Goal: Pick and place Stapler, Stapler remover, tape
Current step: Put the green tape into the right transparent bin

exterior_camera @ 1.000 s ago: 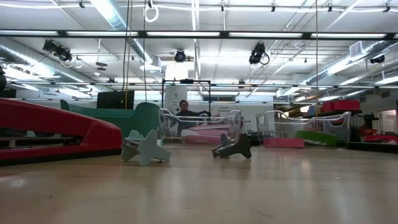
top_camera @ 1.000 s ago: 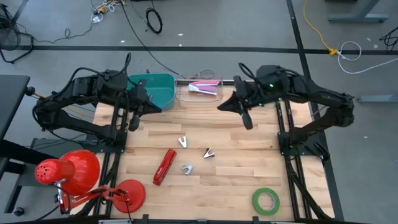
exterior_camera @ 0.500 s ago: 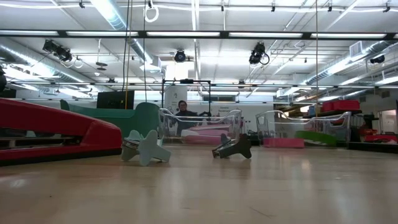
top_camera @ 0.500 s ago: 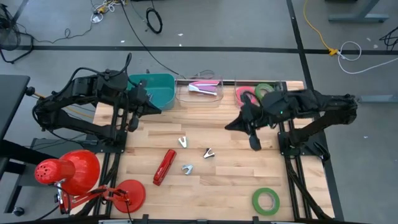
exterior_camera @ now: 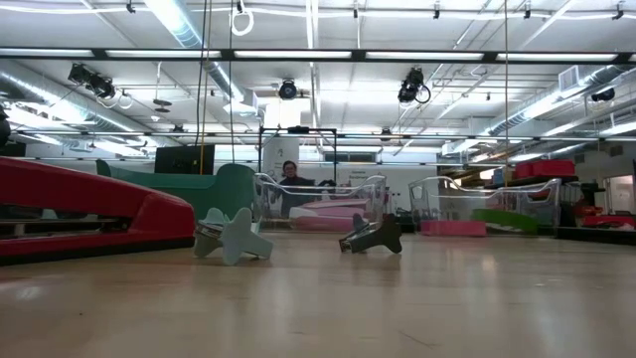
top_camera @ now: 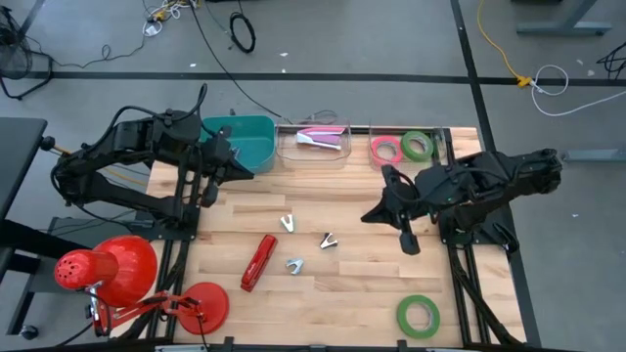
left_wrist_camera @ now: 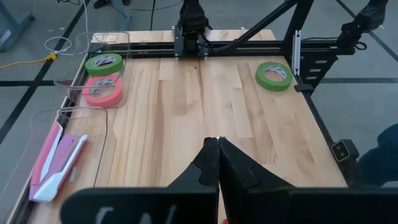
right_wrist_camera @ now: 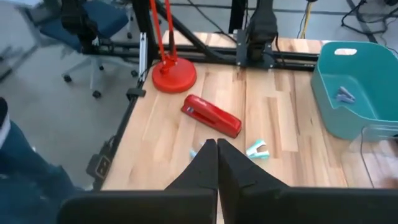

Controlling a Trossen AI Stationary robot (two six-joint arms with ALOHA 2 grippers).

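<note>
A red stapler lies on the wooden table near the middle, with three small staple removers around it. One green tape roll lies flat at the near right corner. A pink roll and a second green roll lie in a clear tray at the far right. My right gripper hangs shut and empty above the table's right half, pointing toward the stapler. My left gripper waits shut and empty at the far left, by the teal bin.
A teal bin stands at the far left and holds small pieces. A clear tray beside it holds a pink and white stapler. A red desk lamp with its round base stands at the near left corner.
My right gripper has drawn back from the far edge by the clear trays toward the table's near and right side. This has uncovered the pink and green rolls in the far right tray. Nothing on the table has moved.
</note>
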